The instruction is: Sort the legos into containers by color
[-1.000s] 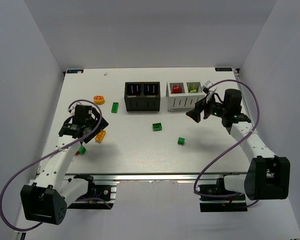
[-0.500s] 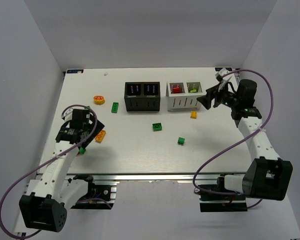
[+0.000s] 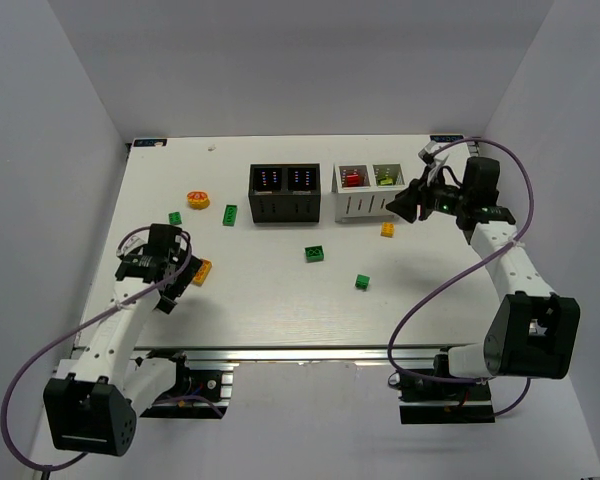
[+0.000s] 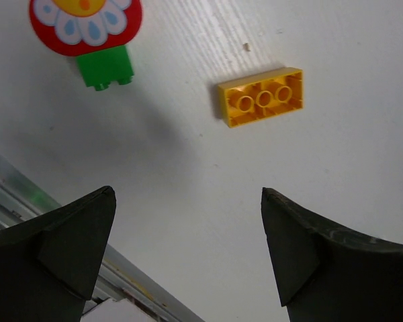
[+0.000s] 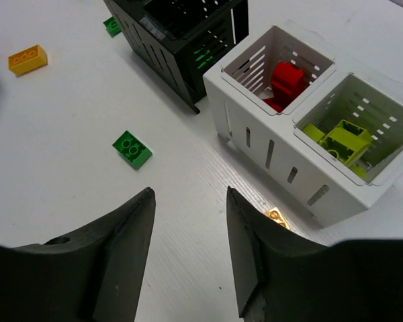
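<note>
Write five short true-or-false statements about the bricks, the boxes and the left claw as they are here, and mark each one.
1. The white container holds a red brick in one compartment and lime bricks in the other. True.
2. The left claw is shut on the yellow brick. False: it is open and empty; the brick lies on the table beyond its fingertips.
3. A small orange brick lies on the table beside the white container. True.
4. Nothing green lies on the table. False: several pieces do, such as the green brick in front of the black container.
5. Seen from above, the black container stands right of the white one. False: it stands left of it.
</note>
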Controlling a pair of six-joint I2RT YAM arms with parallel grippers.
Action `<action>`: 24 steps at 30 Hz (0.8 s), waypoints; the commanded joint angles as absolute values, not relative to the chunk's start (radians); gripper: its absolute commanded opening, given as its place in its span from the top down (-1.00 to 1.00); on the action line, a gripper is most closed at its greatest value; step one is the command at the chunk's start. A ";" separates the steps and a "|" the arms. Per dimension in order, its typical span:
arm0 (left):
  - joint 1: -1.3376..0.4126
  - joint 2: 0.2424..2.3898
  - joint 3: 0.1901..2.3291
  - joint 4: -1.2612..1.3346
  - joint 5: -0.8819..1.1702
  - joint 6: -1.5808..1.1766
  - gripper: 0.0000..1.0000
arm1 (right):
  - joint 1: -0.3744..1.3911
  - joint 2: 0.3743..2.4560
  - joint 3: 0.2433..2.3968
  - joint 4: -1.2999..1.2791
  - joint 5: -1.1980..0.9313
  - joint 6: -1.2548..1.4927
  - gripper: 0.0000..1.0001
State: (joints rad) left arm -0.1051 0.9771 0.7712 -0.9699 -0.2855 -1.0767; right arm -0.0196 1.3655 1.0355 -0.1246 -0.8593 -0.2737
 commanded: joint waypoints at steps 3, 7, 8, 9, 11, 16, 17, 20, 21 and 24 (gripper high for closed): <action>-0.072 1.052 0.874 -1.049 -0.386 -1.071 -0.96 | -0.015 1.365 1.000 -0.065 -0.928 -0.296 -0.10; -0.052 1.161 0.956 -1.130 -0.468 -1.042 -0.96 | -0.015 1.381 1.000 -0.040 -0.940 -0.291 -0.15; -0.049 1.201 0.972 -1.161 -0.486 -1.046 -0.96 | -0.015 1.384 1.000 -0.031 -0.942 -0.290 -0.16; -0.040 1.219 0.976 -1.172 -0.514 -1.049 -0.96 | -0.015 1.385 0.999 -0.026 -0.943 -0.287 -0.16; -0.026 1.264 0.973 -1.170 -0.512 -1.037 -0.96 | -0.015 1.387 0.996 -0.018 -0.945 -0.276 -0.18; -0.017 1.289 0.951 -1.115 -0.494 -1.005 -0.96 | -0.015 1.379 0.980 -0.011 -0.953 -0.256 -0.19; -0.015 1.292 0.950 -1.112 -0.494 -1.000 -0.96 | -0.014 1.376 0.979 -0.011 -0.951 -0.255 -0.19; -0.005 1.301 0.951 -1.106 -0.505 -0.974 -0.96 | -0.014 1.370 0.971 -0.011 -0.951 -0.256 -0.20; -0.002 1.301 0.950 -1.103 -0.506 -0.959 -0.96 | -0.014 1.370 0.968 -0.011 -0.951 -0.258 -0.20; 0.035 1.296 0.937 -1.088 -0.499 -0.942 -0.96 | -0.014 1.365 0.960 -0.011 -0.953 -0.258 -0.20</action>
